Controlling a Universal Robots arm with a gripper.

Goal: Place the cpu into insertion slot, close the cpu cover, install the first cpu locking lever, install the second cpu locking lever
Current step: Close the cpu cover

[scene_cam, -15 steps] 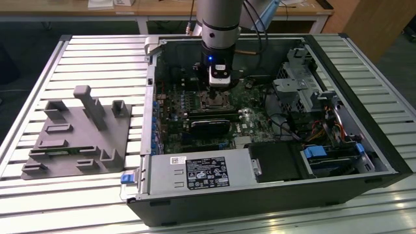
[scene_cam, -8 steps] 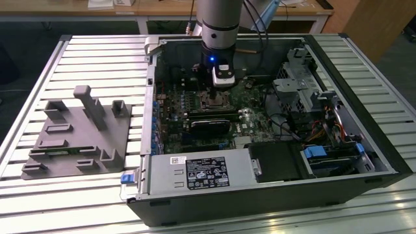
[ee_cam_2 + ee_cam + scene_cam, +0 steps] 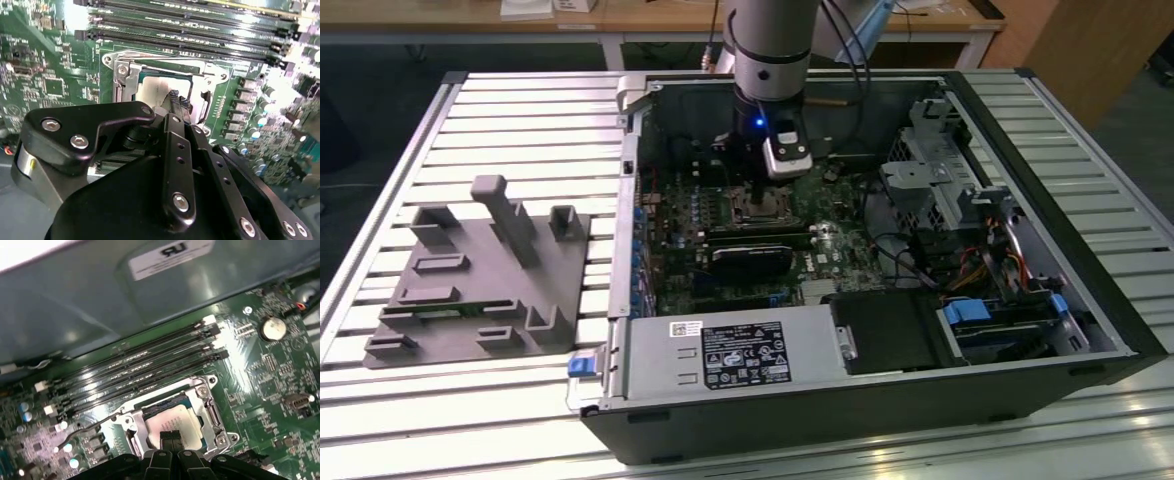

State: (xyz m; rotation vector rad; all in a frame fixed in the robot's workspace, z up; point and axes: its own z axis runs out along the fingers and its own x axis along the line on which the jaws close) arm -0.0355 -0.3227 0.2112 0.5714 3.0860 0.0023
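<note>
The cpu, a pale silver square, lies in the motherboard socket. The cpu cover, a thin silver frame, lies down around it, with the chip showing through its window. A thin wire locking lever sticks out along the board beside the socket. My gripper points down at the socket with its two black fingers pressed together, tips right over the chip's top. Nothing is between them. Whether the tips touch the chip cannot be told.
The open computer case lies on a slatted aluminium table. Several memory slots run alongside the socket. A black card, the power supply, a drive cage and cables crowd the case. A grey fixture block sits at the exterior view's left.
</note>
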